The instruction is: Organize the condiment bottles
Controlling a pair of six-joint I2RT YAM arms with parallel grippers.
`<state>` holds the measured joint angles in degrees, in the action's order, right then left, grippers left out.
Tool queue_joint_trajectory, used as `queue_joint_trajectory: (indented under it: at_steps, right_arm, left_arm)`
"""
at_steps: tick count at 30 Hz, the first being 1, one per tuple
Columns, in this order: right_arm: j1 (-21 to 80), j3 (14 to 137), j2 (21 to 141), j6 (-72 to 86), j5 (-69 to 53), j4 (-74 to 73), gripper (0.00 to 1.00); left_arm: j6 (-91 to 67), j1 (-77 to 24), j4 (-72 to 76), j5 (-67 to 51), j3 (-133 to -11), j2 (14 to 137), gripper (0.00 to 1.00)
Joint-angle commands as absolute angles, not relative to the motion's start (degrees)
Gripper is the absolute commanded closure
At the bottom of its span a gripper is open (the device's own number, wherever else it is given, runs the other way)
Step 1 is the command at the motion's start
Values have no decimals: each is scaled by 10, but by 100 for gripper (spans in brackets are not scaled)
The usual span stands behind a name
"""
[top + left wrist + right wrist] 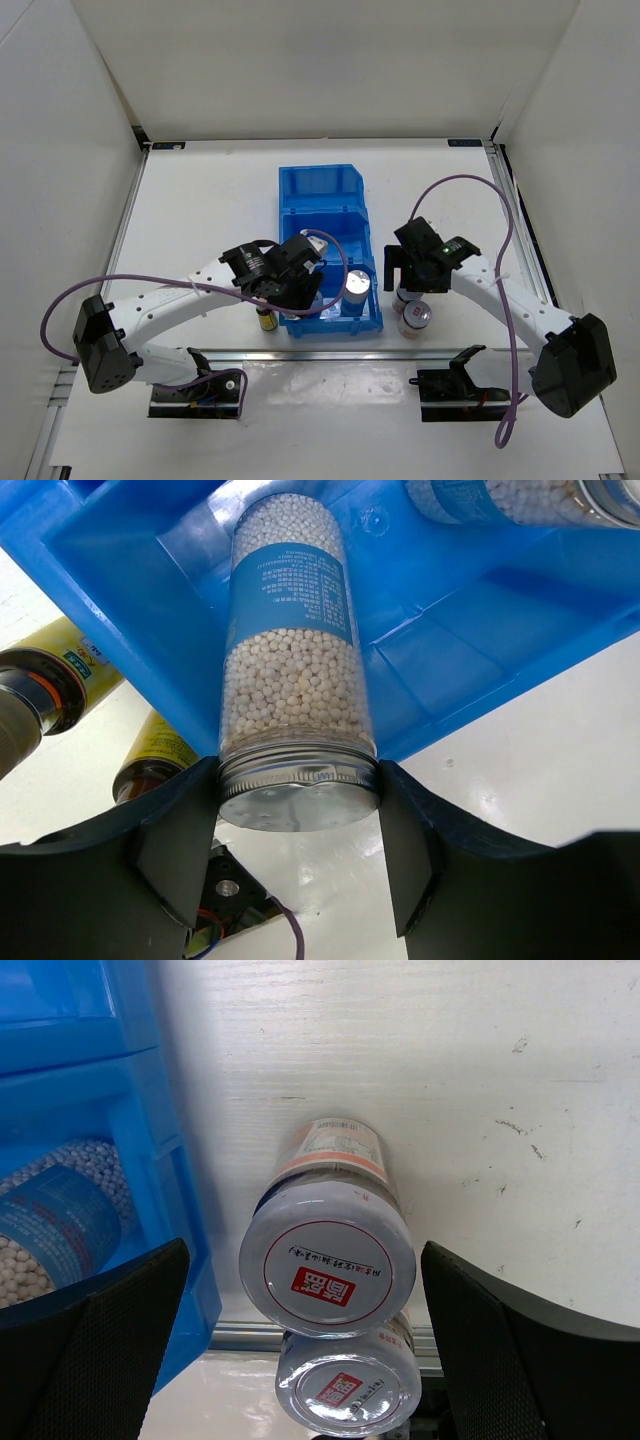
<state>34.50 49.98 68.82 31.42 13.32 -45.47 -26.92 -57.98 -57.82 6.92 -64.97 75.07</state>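
While left gripper [297, 815] clamps bead-filled cylinder [290, 670] at threaded metal lid [298, 798], right gripper [305, 1295] gapes wide over round white-lidded jar [335, 1155].

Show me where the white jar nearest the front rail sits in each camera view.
Top external: the near jar stands lower right of centre, just right of the blue bin front corner.
Left wrist: not in it.
Right wrist: bottom centre, lid facing the camera, below the other jar.
Shared landmark: the blue bin, in all three views.
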Motion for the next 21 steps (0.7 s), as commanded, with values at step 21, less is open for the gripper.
queue_joint_trajectory:
  at_steps: [21]
  right_arm:
    - [343,492,657,310,139,-460,0]
  left_arm:
    - [-217,-583,-569,117,-756,824,26]
